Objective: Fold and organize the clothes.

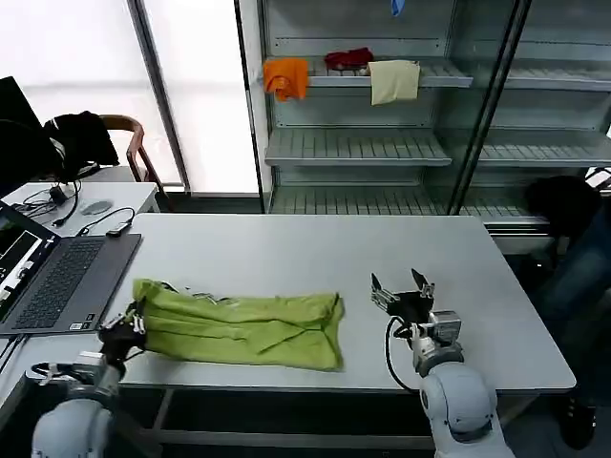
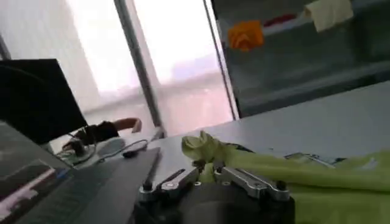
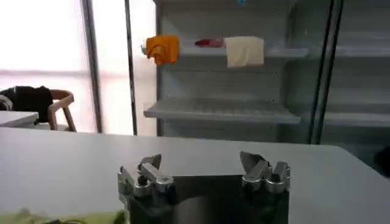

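A pale grey table [image 1: 286, 243] is standing in front of tall windows and a bank of empty wire shelving [image 1: 358, 148], where an orange cloth [image 1: 286, 78], a red cloth [image 1: 348, 59] and a cream cloth [image 1: 393, 81] are hanging over the top shelf. At the table's left edge an open laptop [image 1: 57, 281] is sitting just outboard of the left gripper [image 1: 127, 325], with a cable [image 1: 107, 222] lying beyond it and a wooden chair [image 1: 129, 143] draped with a black garment [image 1: 81, 134] standing farther back. The left gripper is sitting low at the near-left edge of the table with its fingers [image 2: 170, 182] closing together on the bunched left end of the lime-green T-shirt [image 1: 243, 327]; in the left wrist view a knot of green fabric [image 2: 204, 149] is rising right at the fingertips. From that pinch the T-shirt is stretching away to the right as a long, roughly folded band lying flat on the table, its far end stopping short of the right gripper [image 1: 401, 291]. The right gripper is hovering over bare table just past the shirt's right end, its fingers [image 3: 149, 173] spread wide apart and gripping nothing, with a corner of the green cloth showing beside it in the right wrist view.
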Tool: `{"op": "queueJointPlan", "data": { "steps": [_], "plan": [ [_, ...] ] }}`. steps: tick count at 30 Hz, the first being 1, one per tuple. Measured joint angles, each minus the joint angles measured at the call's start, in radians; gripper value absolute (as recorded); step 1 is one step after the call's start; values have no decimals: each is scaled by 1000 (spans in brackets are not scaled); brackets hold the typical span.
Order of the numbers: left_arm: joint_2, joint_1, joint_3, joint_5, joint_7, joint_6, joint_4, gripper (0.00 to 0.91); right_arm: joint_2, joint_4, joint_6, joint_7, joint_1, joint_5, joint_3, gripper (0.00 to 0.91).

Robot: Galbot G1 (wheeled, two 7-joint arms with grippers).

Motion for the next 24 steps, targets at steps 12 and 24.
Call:
{"op": "queueJointPlan", "data": {
  "steps": [12, 24],
  "plan": [
    [92, -58, -118, 48, 100, 65, -4, 0, -2, -23, 6, -1, -8, -17, -9, 907],
    [-4, -37, 13, 100, 74, 114, -162, 0, -7, -21, 20, -15, -27, -36, -2, 907]
  ]
}}
